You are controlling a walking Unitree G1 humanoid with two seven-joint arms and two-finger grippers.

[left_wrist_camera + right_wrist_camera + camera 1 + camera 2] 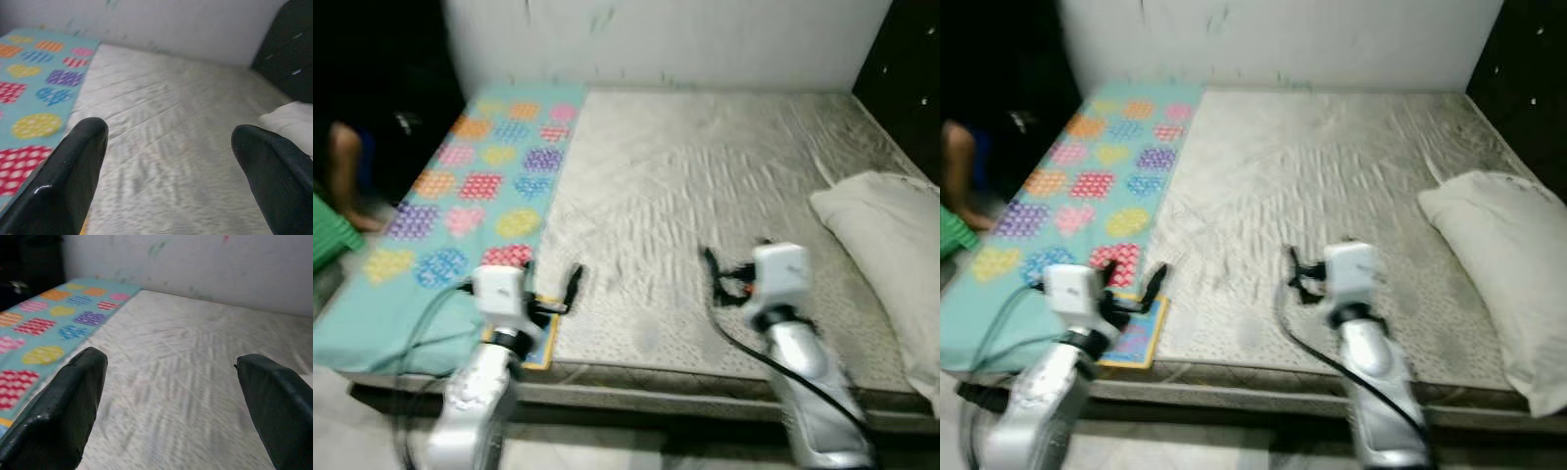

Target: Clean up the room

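Observation:
A grey mattress (705, 176) lies before me on a low bed. A teal blanket with coloured hearts (480, 186) covers its left strip. A pale pillow (891, 245) rests at the right edge. My left gripper (558, 294) hovers over the near edge, at the blanket's border, open and holding nothing. My right gripper (720, 279) hangs over the bare mattress near the front, also open and empty. In the left wrist view the two black fingers (63, 181) frame mattress and blanket (34, 93); in the right wrist view the fingers (58, 416) frame the same.
A white wall (656, 39) runs behind the bed. Dark furniture (911, 78) stands at the far right. A person's bare leg (342, 176) and something green (328, 235) are on the floor to the left of the bed.

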